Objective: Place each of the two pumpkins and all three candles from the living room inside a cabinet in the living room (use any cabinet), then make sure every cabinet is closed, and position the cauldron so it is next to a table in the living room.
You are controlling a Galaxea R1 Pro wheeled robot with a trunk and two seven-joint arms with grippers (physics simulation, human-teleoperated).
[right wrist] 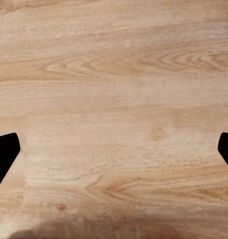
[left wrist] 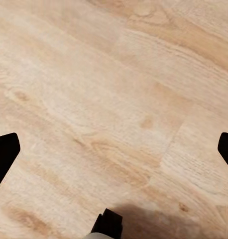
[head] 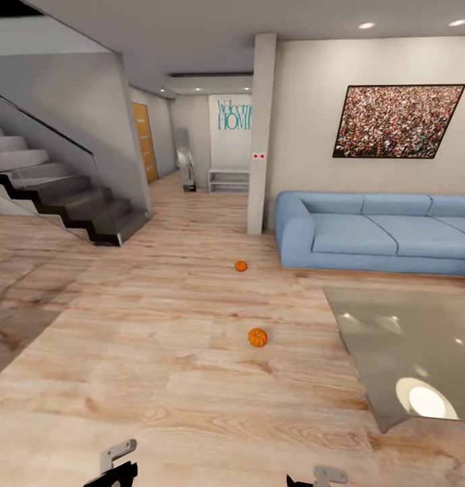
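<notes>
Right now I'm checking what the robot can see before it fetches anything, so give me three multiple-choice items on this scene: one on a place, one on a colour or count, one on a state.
1. Where do the pumpkins lie?
A. on the sofa
B. on the wood floor
C. on the glass table

2. What colour is the sofa?
A. blue
B. dark brown
C. green

3. How do the two grippers stand?
A. both shut on a pumpkin
B. one open, one shut on a candle
C. both open and holding nothing

Answers:
1. B: the nearer pumpkin and the farther pumpkin both sit on the wood floor, apart from the glass table.
2. A: the sofa against the far wall is light blue.
3. C: in the wrist views the left gripper and the right gripper have their fingertips spread wide with bare floor between them.
</notes>
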